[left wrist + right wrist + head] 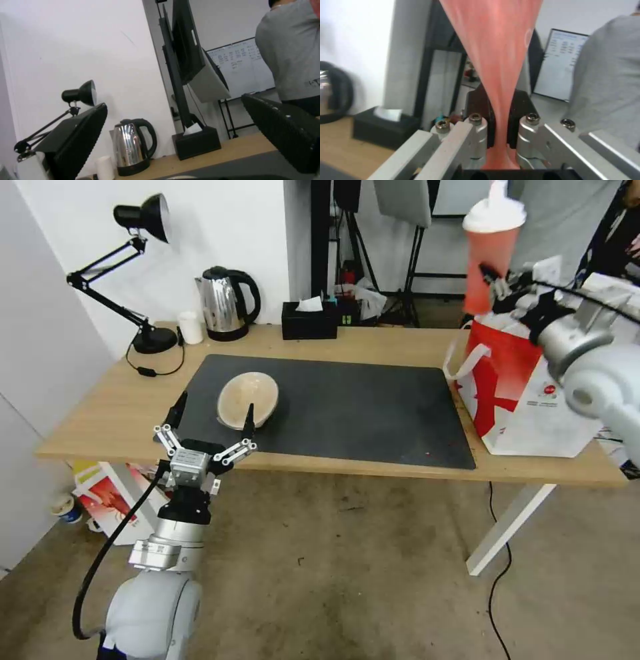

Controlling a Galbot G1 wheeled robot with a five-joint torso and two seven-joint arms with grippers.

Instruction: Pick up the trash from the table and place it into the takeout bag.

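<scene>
At upper right, our right gripper (492, 281) pinches the red drink cup (490, 257) above the takeout bag (527, 387). At lower left, our left gripper (215, 421) is spread wide, well above and in front of the beige oval bowl (247, 399) on the table (107, 420).

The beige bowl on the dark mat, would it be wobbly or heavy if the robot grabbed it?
Probably light: the beige bowl looks thin-walled and empty. It might flex if squeezed on its rim. Its shallow oval shape sits low on the mat, so it would likelier slide than tip when pushed. The left gripper hovers open above and in front of it; the right gripper holds the red cup.
</scene>
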